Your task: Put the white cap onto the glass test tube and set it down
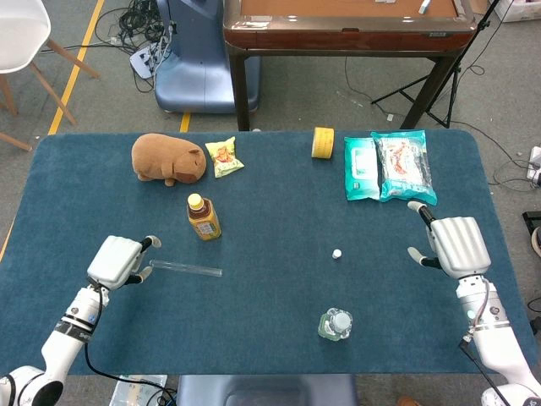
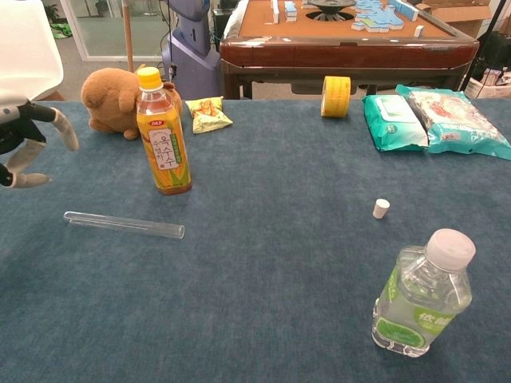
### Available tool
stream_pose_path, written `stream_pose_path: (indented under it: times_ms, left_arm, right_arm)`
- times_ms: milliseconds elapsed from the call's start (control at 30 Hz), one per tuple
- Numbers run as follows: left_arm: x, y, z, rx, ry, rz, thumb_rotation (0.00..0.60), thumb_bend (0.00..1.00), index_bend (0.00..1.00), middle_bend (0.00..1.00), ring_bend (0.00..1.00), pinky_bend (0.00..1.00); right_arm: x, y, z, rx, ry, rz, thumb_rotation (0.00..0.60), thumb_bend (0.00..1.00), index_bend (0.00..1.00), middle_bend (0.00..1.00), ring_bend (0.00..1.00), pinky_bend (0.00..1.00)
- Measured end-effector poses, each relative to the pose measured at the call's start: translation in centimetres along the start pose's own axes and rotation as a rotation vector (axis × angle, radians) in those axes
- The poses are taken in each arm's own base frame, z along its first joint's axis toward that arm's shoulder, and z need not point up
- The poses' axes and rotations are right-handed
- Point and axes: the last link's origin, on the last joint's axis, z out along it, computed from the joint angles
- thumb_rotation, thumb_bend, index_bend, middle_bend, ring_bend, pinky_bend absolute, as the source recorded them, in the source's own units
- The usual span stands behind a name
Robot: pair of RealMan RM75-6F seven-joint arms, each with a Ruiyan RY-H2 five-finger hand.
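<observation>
The tube (image 1: 186, 269) lies flat on the blue desk (image 1: 270, 338), left of centre, just in front of the tea bottle (image 1: 203, 217). The left hand (image 1: 118, 260) hovers just beside the tube's left end, fingers spread and holding nothing; from the chest camera only its fingers (image 2: 65, 132) show at the left edge, above the tube (image 2: 124, 225). The cap (image 1: 336, 253) stands alone on the desk right of centre, well apart from the tube, with the water bottle (image 1: 336, 325) nearer the front edge. The right hand (image 1: 456, 245) hangs near the desk's right edge, released and empty, well apart from the cap. At the back sit a plush toy (image 1: 168, 158), a snack packet (image 1: 224, 156), a yellow tape roll (image 1: 323, 142) and two wipe packs (image 1: 390, 166).
</observation>
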Motion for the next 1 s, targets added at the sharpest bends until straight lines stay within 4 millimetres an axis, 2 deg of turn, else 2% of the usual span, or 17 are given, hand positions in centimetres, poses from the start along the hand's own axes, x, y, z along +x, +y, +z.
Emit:
stream_pose_path:
  times_ms: [667, 1000]
  left_arm:
    - [-5.2, 5.4, 4.7, -0.048, -0.153, 0.072, 0.6, 0.26, 0.41, 0.88, 0.9, 0.94]
    - [-6.3, 6.2, 6.1, -0.025, -0.181, 0.085, 0.6, 0.26, 0.44, 0.89, 0.9, 0.96]
  right_arm:
    - [-0.4, 2.7, -1.3, -0.064, -0.024, 0.019, 0.6, 0.18, 0.23, 0.83, 0.93, 1.0]
    - [-0.4, 3.8, -1.8, -0.087, -0.029, 0.029, 0.6, 0.18, 0.23, 0.83, 0.94, 1.0]
